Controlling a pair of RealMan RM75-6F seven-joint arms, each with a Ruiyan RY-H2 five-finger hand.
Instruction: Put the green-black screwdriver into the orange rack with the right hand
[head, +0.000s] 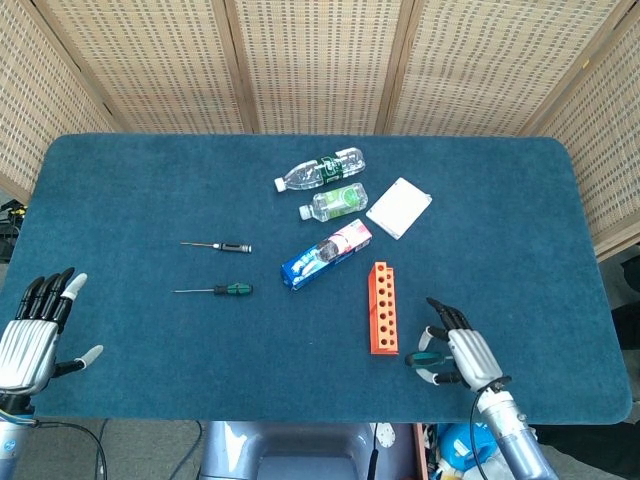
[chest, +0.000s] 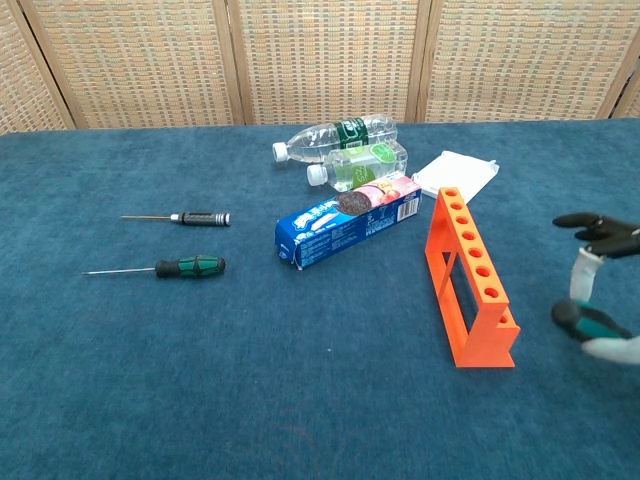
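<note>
Slim screwdriver (head: 214, 290), ribbed green-black grip, lying on the napped blue tabletop (head: 120, 200), well left of the holed orange rack (head: 382, 307); beside it, right hand (head: 455, 352), holding another screwdriver.

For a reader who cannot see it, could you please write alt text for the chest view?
A green-black screwdriver lies on a blue table, far left of an upright orange rack, with the right hand holding another beside the rack. Behind are a black screwdriver, a blue biscuit pack, two bottles and a white pad.
</note>
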